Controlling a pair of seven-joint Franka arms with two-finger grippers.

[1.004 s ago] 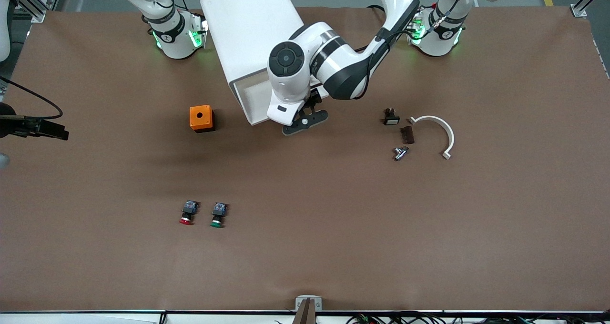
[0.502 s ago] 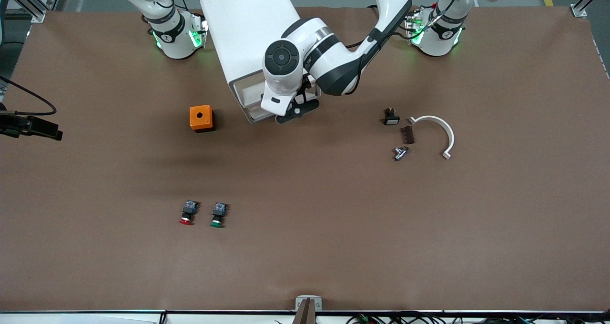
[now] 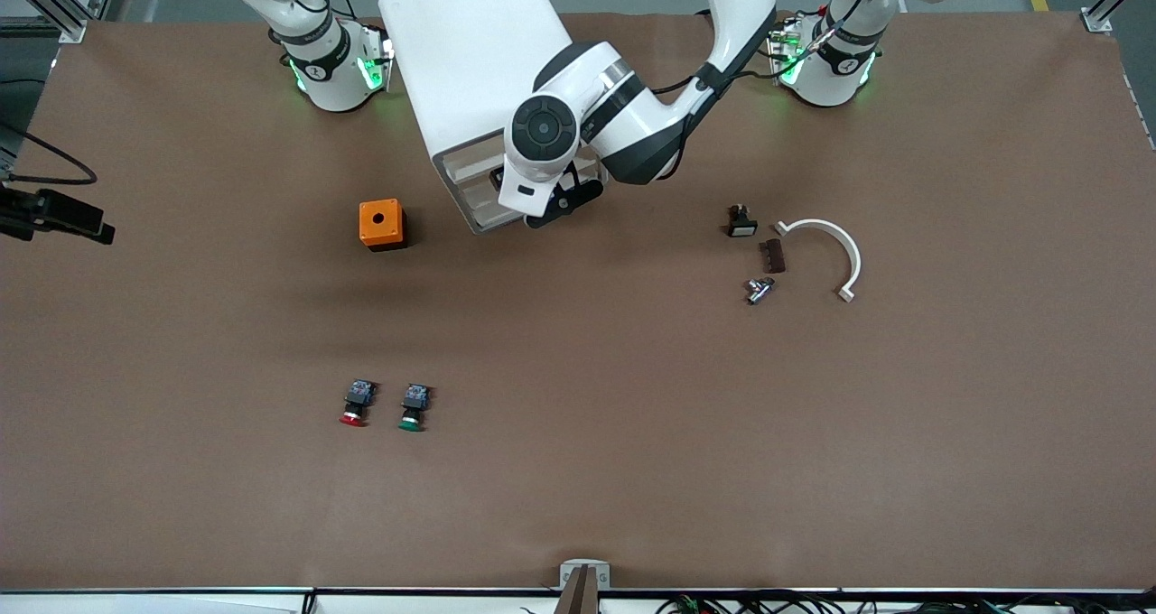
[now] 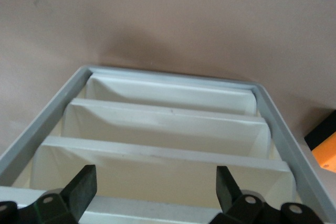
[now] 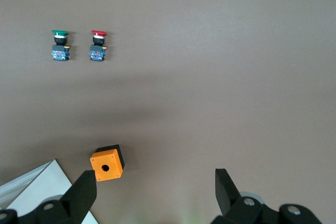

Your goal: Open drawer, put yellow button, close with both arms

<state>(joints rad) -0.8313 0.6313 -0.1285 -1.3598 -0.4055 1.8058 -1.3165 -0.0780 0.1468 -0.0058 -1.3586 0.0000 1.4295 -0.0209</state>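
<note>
My left gripper, fingers spread and empty, hung right at the cabinet front; judged square, steady pressure on the top drawer best.

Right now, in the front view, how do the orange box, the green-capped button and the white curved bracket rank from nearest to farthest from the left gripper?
The left gripper, jaws open, is at the cabinet's drawer fronts.
1. Orange box: beside the cabinet, toward the right arm's end.
2. Green-capped button: nearer the front camera, next to the red-capped one.
3. White curved bracket: toward the left arm's end.
</note>
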